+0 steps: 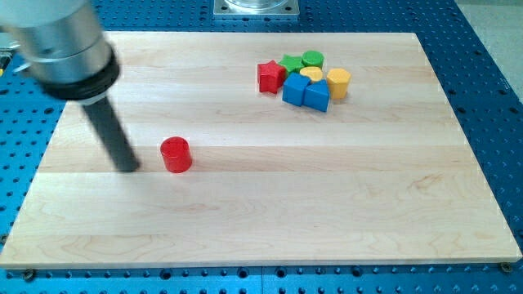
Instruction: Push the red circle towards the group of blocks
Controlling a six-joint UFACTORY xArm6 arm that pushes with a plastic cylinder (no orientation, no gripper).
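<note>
The red circle (176,154) stands alone on the wooden board (270,220), left of the middle. My tip (129,169) rests on the board just to the view's left of it, a small gap apart. The group of blocks lies at the view's upper right: a red star (270,76), a green star (291,64), a green circle (312,60), a yellow heart-like block (311,74), a yellow hexagon (338,82), and two blue blocks (296,89) (316,95) at the front.
The board lies on a blue perforated table (490,65). The arm's grey body (61,41) fills the view's upper left corner. A metal base plate (256,7) shows at the top edge.
</note>
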